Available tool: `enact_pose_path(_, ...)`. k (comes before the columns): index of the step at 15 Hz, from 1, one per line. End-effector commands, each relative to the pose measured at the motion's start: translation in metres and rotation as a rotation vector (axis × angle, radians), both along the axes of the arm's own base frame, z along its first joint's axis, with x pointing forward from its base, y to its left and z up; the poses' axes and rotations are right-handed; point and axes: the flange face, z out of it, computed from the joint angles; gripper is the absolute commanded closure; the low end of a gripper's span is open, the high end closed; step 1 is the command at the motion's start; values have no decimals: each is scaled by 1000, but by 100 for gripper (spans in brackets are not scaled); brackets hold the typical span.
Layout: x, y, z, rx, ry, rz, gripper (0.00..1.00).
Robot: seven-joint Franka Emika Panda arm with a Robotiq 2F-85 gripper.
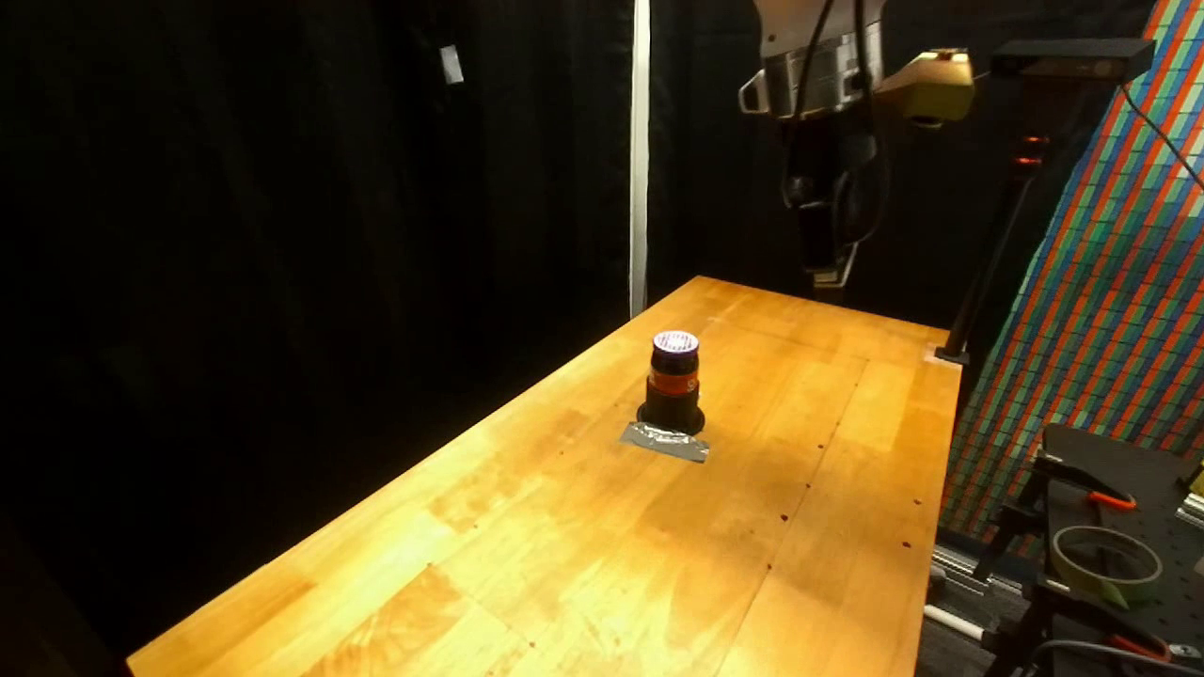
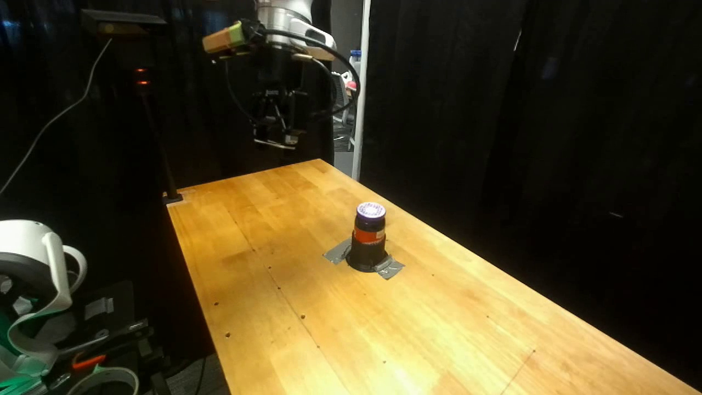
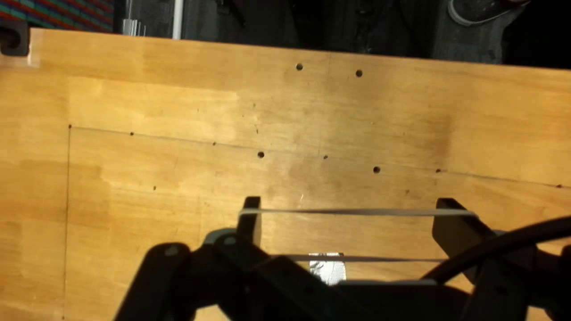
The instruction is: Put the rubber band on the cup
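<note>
The cup (image 1: pixel 673 384) stands upright on the wooden table. It is dark with an orange-red band and a white patterned top. It also shows in an exterior view (image 2: pixel 368 236), and it is out of view or hidden in the wrist view. My gripper (image 3: pixel 349 205) is open. A pale rubber band (image 3: pixel 348 212) is stretched around both fingers as a loop, with two strands spanning the gap. In both exterior views the gripper (image 1: pixel 832 268) (image 2: pixel 276 141) hangs well above table height, towards the far end and apart from the cup.
Silver tape (image 1: pixel 663 442) lies at the cup's base; a piece shows in the wrist view (image 3: pixel 330 269). A dark post (image 1: pixel 988 249) with a camera on top stands at a table corner. A tape roll (image 1: pixel 1105 569) lies on a side stand. Dark curtains surround the table.
</note>
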Motion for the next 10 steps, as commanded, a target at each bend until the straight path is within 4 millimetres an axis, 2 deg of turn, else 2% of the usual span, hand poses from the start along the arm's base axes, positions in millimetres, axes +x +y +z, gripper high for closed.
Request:
enact_pose_path(1,66,32,-14,-68,-79,-47,0)
enact_pose_path(5,117,60,-26,-69,-172,-164,0)
enact_pose_path(8,146,69,-34,-61,-257,-255,0)
enact_pose_path(9,122,61,-36,-54,-194,-200,0)
enact_pose_path(10,130,64,-39,-53,-210,-221,0)
